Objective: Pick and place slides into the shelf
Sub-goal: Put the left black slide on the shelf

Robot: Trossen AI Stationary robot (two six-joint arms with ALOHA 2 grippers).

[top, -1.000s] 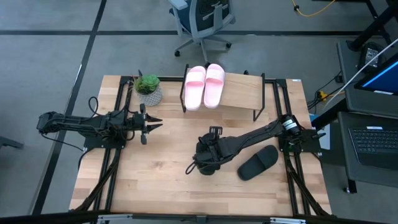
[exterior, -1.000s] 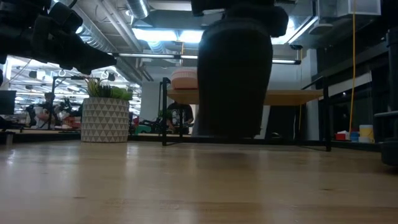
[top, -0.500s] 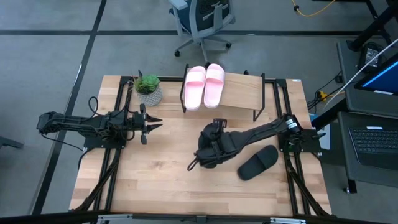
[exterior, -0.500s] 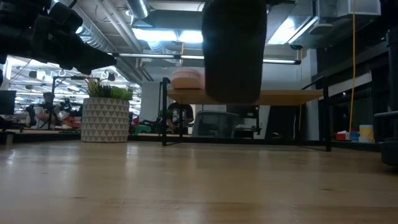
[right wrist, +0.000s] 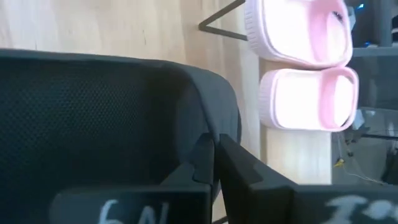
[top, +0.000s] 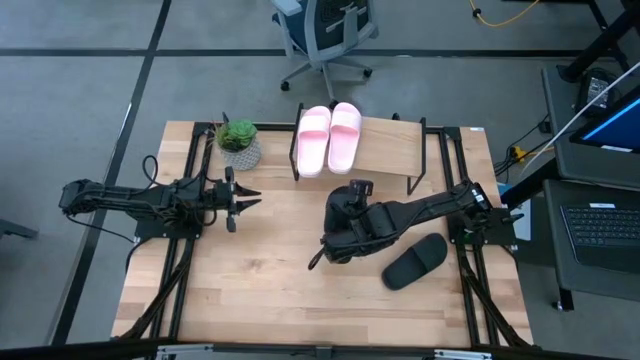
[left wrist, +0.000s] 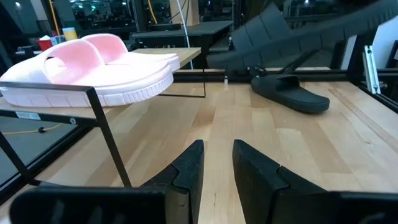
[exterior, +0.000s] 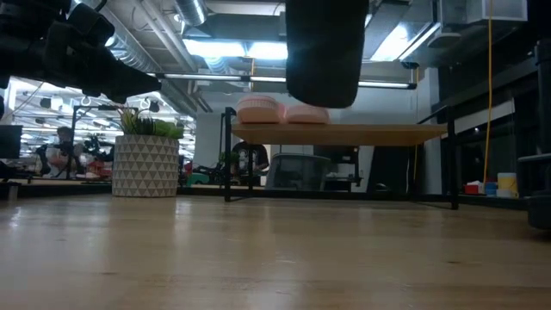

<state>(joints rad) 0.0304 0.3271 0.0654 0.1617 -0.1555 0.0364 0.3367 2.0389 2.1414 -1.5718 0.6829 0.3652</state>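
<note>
Two pink slides [top: 313,140] [top: 346,135] lie side by side on the left part of the shelf [top: 390,150], a low plank rack at the table's far edge. One black slide [top: 415,262] lies flat on the table at the right. My right gripper [right wrist: 216,146] is shut on the other black slide [top: 336,238], which hangs in the air over the middle of the table, in front of the shelf. My left gripper [top: 256,200] waits at the left with a narrow gap between its fingers [left wrist: 189,165] and nothing in it. My right gripper pinches a thin part of the black slide beside its rounded edge [right wrist: 202,127] between its two fingers, slanting down from the table's right side. The gripper hides which part that is. The slide points toward the shelf, tilted only gently, its lower end [exterior: 323,90] well clear of the table.
A potted plant [top: 240,145] in a patterned white pot stands at the far left of the table, beside the shelf. The shelf's right half is bare plank. An office chair [top: 325,30] stands on the floor beyond the table.
My right gripper has risen and drawn a little toward the far edge and the shelf, staying shut. The black slide has gone up with it: its lower end, which was down near the tabletop, now hangs above the height of the shelf's plank.
</note>
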